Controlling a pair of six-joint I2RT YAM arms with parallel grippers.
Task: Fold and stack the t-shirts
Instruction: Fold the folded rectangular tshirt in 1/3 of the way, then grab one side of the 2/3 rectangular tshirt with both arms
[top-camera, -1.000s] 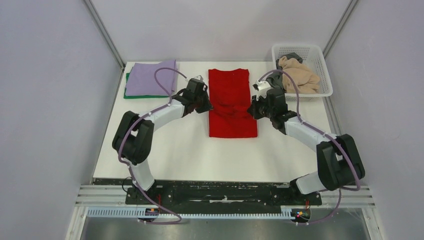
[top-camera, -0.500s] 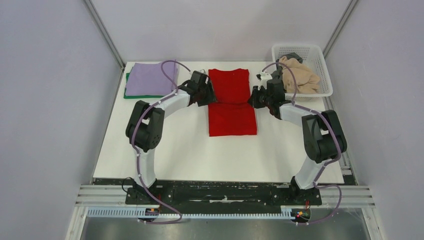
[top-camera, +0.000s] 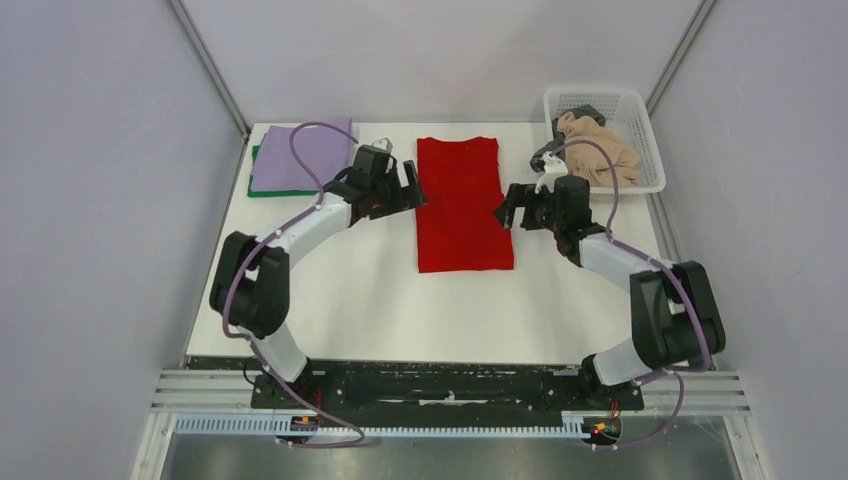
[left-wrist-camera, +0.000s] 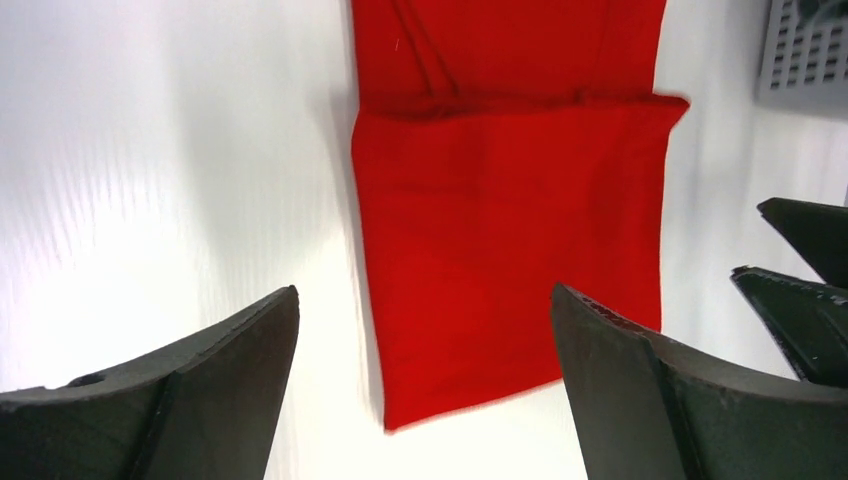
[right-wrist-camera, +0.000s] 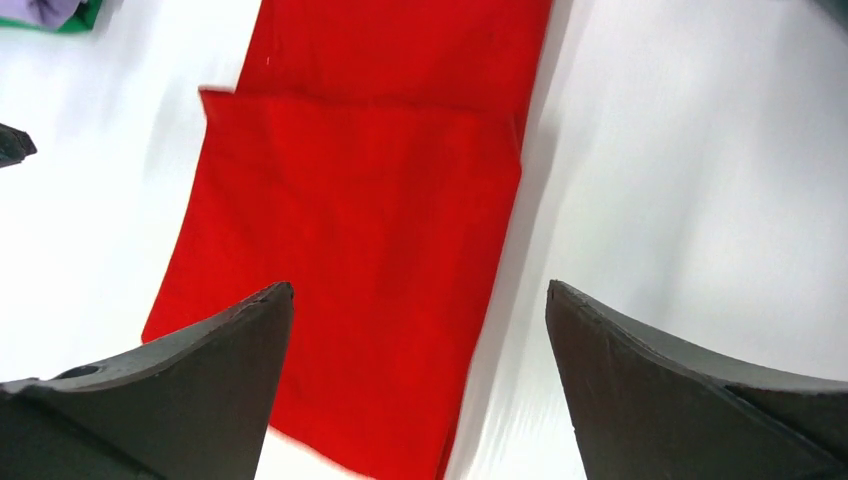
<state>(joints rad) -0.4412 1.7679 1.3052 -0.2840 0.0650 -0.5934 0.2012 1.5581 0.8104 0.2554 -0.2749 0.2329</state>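
Two shirts look finished: the lilac t-shirt (top-camera: 300, 155) lies folded on the green t-shirt (top-camera: 280, 192) at 10 o'clock on the white surface (top-camera: 370, 300). The red t-shirt (top-camera: 460, 215) lies at the centre as a long strip with one end lapped over. It seems to need another fold, then stacking. The left hand (top-camera: 409, 186) at its 9 o'clock and the right hand (top-camera: 507, 207) at its 3 o'clock are both spread wide, holding nothing. A white basket (top-camera: 598, 93) at 2 o'clock holds beige cloth (top-camera: 600, 155). Plain pale walls and metal posts enclose everything.

The left pincer (top-camera: 411, 186) and right pincer (top-camera: 506, 209) have released the red t-shirt (top-camera: 462, 225) and backed outward.
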